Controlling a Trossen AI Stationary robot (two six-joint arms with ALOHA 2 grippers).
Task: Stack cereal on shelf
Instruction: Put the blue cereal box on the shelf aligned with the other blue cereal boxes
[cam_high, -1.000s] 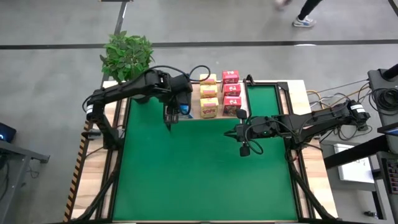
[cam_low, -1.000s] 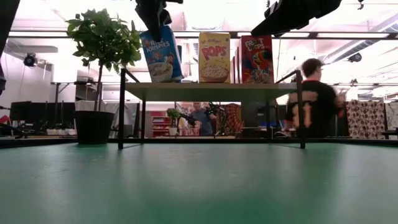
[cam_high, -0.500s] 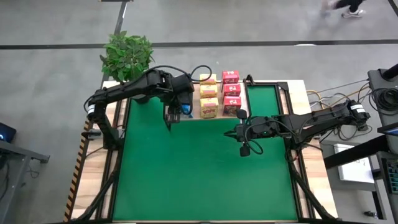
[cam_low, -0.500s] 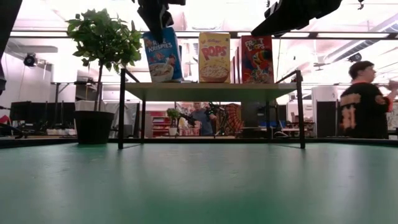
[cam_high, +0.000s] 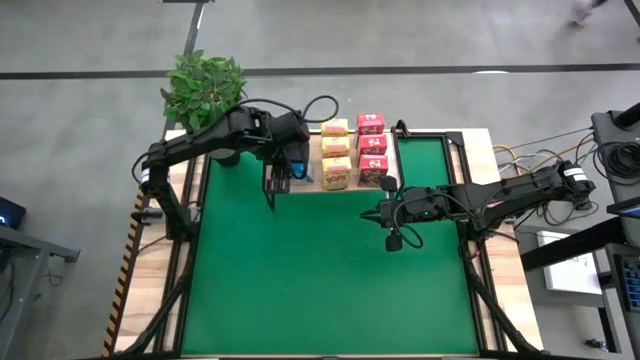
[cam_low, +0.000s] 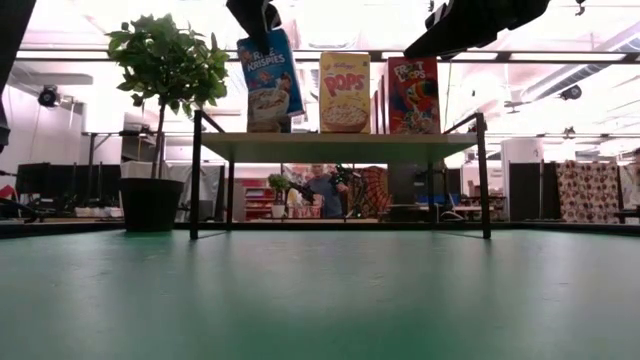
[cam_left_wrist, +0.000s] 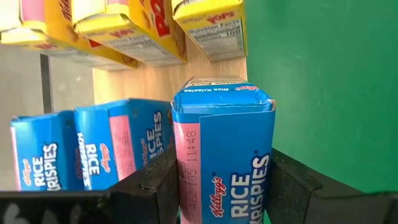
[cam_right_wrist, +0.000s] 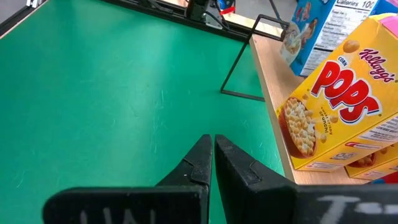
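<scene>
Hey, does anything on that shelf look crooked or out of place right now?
Yes: the blue cereal box in the left gripper leans tilted at the shelf front edge, while the yellow box and red box stand upright.

the shelf (cam_high: 345, 187) stands at the far edge of the surface (cam_high: 330, 280), with a potted plant (cam_high: 204, 88) beyond its left end. on it, three rows of cereal boxes run front to back: rice krispies boxes (cam_left_wrist: 93, 149) leftmost, pops boxes (cam_high: 336, 155) in the middle, another row (cam_high: 372, 150) on the right. the left gripper (cam_high: 288, 168) holds the front krispies box (cam_low: 270, 80) tilted over the shelf's left part. the right gripper (cam_high: 392, 213) hangs over the surface, before the shelf's right end.
</scene>
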